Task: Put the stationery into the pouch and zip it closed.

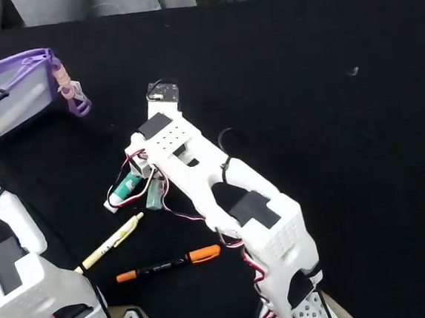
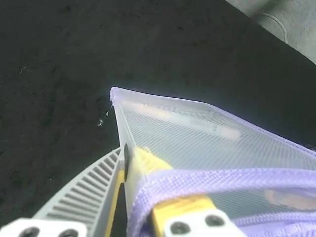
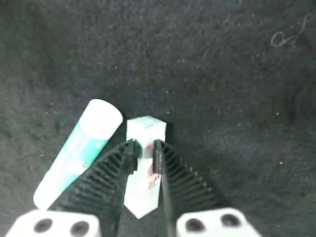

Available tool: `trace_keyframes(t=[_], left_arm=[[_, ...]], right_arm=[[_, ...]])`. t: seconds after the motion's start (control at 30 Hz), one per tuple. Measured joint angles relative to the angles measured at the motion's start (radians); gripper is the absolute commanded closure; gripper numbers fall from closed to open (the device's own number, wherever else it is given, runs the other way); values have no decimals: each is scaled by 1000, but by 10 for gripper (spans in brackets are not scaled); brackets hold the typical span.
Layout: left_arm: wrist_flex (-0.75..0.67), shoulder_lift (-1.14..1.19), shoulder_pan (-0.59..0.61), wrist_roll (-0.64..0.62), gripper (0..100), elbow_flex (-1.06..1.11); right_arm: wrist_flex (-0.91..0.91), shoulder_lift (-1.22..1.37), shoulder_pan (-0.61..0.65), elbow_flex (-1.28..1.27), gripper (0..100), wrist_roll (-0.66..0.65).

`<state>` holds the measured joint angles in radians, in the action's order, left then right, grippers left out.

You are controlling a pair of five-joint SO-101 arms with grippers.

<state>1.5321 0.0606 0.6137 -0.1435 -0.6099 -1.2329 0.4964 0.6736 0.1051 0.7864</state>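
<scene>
A clear mesh pouch with purple trim is held up at the far left, its mouth open. My left gripper is shut on the pouch's edge. In mid-table my right gripper points down, its fingers nearly shut just above a small white eraser block. The eraser lies on the cloth. Right beside it lies a white and teal glue stick, also seen under the arm. A yellow pen and an orange marker lie nearer the front.
A black cloth covers the table, with open room to the right and at the back. The pouch's zip pull and charm hang at its right end. The arm bases stand at the front edge.
</scene>
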Motion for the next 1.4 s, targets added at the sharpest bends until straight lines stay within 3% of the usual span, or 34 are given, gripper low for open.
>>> trace_keyframes(t=[0.2, 0.4, 0.53, 0.73, 0.83, 1.07, 1.4], left_arm=[[0, 0, 0, 0, 971, 0], [0, 0, 0, 0, 971, 0], [0, 0, 0, 0, 971, 0], [0, 0, 0, 0, 970, 0], [-6, 0, 0, 0, 970, 29], [-8, 0, 0, 0, 970, 34], [-8, 0, -60, 0, 970, 34]], right_arm=[[0, 3, 0, 5, 959, -12], [-14, 74, 43, 106, 746, -144], [-121, 196, 83, 227, 664, -187], [-327, 376, 92, 486, 662, -193], [-431, 456, 92, 629, 694, -193], [-497, 535, 92, 770, 986, -195], [-503, 511, 81, 758, 988, -198]])
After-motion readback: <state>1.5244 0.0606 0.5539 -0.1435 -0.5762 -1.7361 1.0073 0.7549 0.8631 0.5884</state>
